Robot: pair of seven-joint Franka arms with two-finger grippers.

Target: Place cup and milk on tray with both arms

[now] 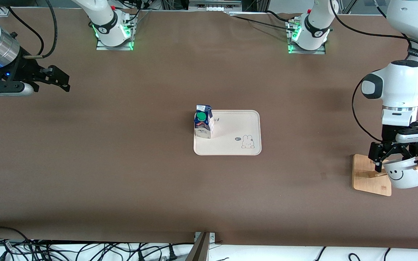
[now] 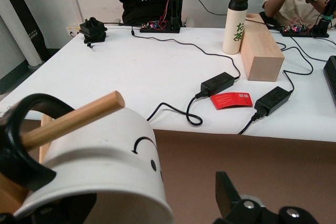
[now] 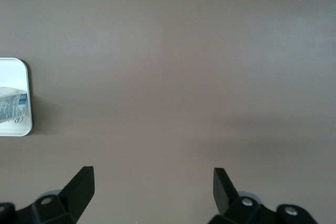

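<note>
The milk [image 1: 203, 123], a blue carton with a green cap, stands upright on the cream tray [image 1: 238, 127], in the corner toward the right arm's end. The white smiley cup [image 1: 405, 175] hangs tilted by its black handle from a wooden peg [image 2: 73, 119] at the left arm's end. My left gripper [image 1: 394, 161] is open, its fingers astride the cup's [image 2: 100, 166] rim. One finger [image 2: 226, 192] shows apart from the cup wall; the other is hidden by the cup. My right gripper [image 3: 155, 187] waits open over bare table at the right arm's end, holding nothing.
The peg belongs to a wooden rack with a square base [image 1: 367, 174] under the cup. Cables and a metal bracket [image 1: 203, 246] lie along the table edge nearest the front camera. In the right wrist view, the tray's edge [image 3: 27, 98] and the carton [image 3: 13, 103] show.
</note>
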